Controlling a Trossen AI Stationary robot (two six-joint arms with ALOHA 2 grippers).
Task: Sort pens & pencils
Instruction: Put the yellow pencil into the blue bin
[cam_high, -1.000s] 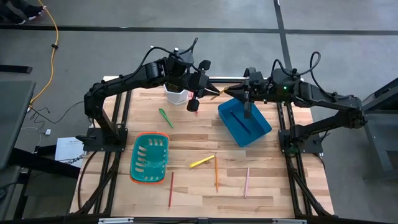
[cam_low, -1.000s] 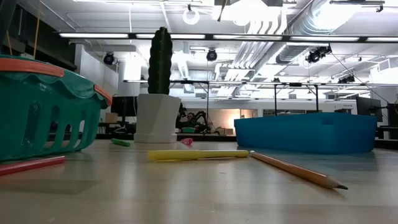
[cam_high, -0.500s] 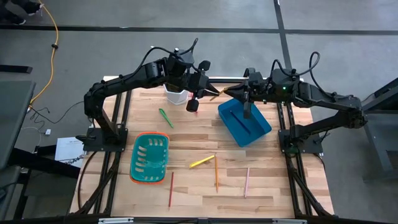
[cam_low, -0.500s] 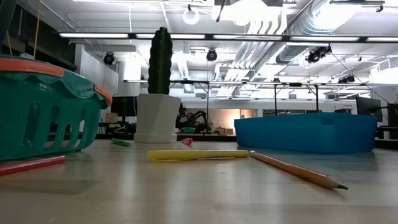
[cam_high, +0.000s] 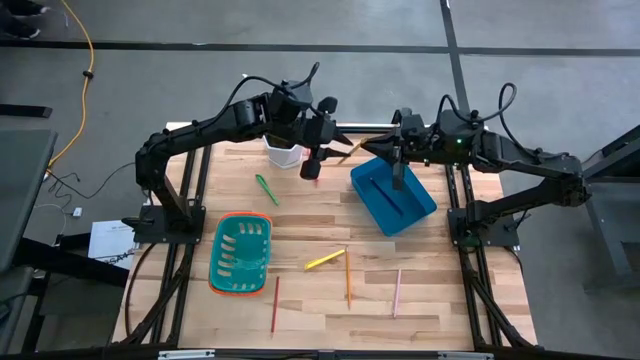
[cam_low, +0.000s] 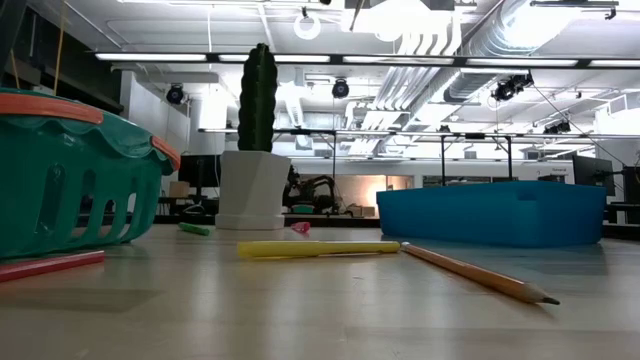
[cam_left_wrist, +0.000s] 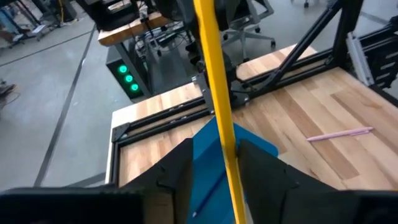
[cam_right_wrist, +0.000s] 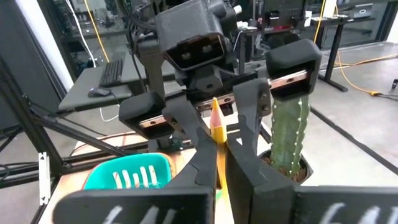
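Note:
A yellow-orange pencil (cam_high: 350, 151) hangs in the air at the table's far side between my two grippers, above the blue tray's (cam_high: 392, 196) far corner. My right gripper (cam_right_wrist: 219, 165) is shut on it. My left gripper (cam_left_wrist: 214, 171) faces it, open, one finger on either side of the pencil's other end (cam_left_wrist: 227, 155). On the table lie a green pen (cam_high: 266, 188), a yellow pen (cam_high: 324, 260), an orange pencil (cam_high: 348, 278), a red pencil (cam_high: 275, 303) and a pale salmon pencil (cam_high: 396, 292). My right gripper pinches the pencil's shaft (cam_right_wrist: 218, 146) between its two fingers. The fingers come about level from the table's right and lie across the pencil. Its pointed tip (cam_right_wrist: 214, 107) sticks up above the fingers. The pencil is lifted clear of tray and table.
A teal basket (cam_high: 241, 252) stands at the left. A cactus in a white pot (cam_high: 283, 153) stands at the far edge, just under my left arm. A pink pen (cam_low: 300, 227) lies near the pot. The near middle of the table holds only the loose sticks.
My left gripper has opened and let go of the pencil, which stays where it was in my right gripper. Neither arm has shifted.

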